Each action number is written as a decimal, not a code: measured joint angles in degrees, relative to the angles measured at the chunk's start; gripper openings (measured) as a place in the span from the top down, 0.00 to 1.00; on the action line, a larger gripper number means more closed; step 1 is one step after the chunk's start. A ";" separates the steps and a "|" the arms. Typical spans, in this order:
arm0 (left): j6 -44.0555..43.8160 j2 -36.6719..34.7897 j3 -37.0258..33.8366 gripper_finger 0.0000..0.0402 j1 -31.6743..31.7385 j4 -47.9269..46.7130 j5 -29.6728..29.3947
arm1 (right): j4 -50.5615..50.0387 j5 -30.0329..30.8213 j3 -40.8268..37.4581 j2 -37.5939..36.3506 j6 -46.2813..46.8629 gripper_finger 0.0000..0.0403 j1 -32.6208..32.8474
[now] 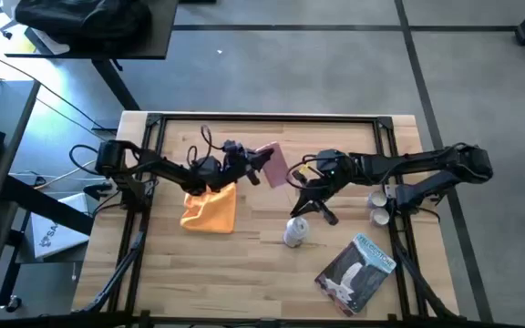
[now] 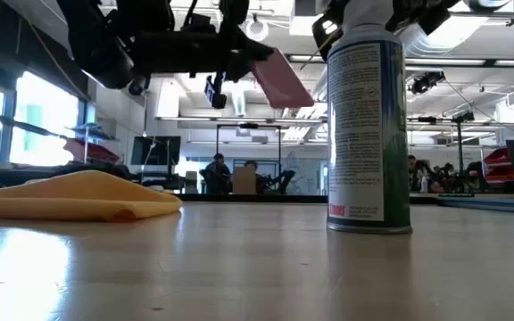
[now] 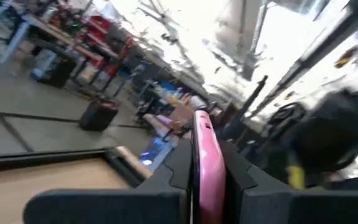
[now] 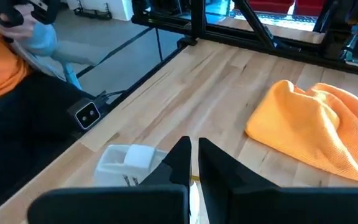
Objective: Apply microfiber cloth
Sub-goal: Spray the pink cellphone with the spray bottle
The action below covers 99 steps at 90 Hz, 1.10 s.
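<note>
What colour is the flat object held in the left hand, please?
Pink; the flat object, seemingly a phone case, shows best in the left wrist view.

Pale wooden table (image 1: pixel 244 264) with black frame rails. Upright cylindrical spray can (image 1: pixel 296 231), white cap, near centre. Grey-blue printed packet (image 1: pixel 357 271), flat, near corner. Pink flat rectangular phone-like object (image 1: pixel 273 164), raised above table.

Left hand (image 1: pixel 261 165) raised, clamped closed; right hand (image 1: pixel 310 206) lower, fingers nearly together.
</note>
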 joint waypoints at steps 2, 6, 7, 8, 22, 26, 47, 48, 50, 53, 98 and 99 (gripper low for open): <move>-0.19 0.00 0.00 0.96 -0.12 -0.69 -0.43 | 0.01 0.00 0.00 0.00 -0.03 1.00 0.00; -0.28 0.02 -0.02 0.96 -0.33 -1.75 -1.04 | 0.02 0.02 0.00 0.00 -0.04 1.00 0.00; -0.28 0.05 -0.02 0.96 -0.40 -1.95 -1.24 | 0.02 0.04 0.00 0.00 -0.08 1.00 0.00; -0.26 0.10 -0.02 0.96 -0.47 -2.09 -1.45 | 0.02 0.04 0.00 0.00 -0.12 1.00 0.00; -1.48 1.41 -0.02 0.96 -0.92 -2.23 -1.54 | 0.00 0.13 0.00 0.00 -0.41 1.00 0.00; -1.89 2.46 -0.02 0.96 -0.92 -1.67 -1.26 | 0.00 0.13 -0.02 0.00 -0.41 1.00 0.00; -1.15 11.01 1.68 0.96 -1.02 7.40 1.57 | -0.11 0.94 -0.02 0.02 0.01 1.00 0.00; -0.88 11.43 1.86 0.96 -1.03 7.85 1.81 | -0.11 0.99 -0.02 0.02 0.01 1.00 0.00; -0.22 12.24 2.26 0.96 -1.03 8.53 2.19 | -0.11 1.06 -0.02 0.02 0.01 1.00 0.00; 0.08 13.50 2.91 0.96 -1.03 9.70 2.53 | -0.11 1.09 -0.02 0.02 0.03 1.00 0.00; 5.62 11.47 4.04 0.96 1.66 16.17 1.38 | 0.07 1.11 -0.09 0.04 -0.58 1.00 0.00; 5.97 11.13 4.00 0.96 1.68 16.19 1.42 | 0.07 1.13 -0.09 0.04 -0.59 1.00 0.00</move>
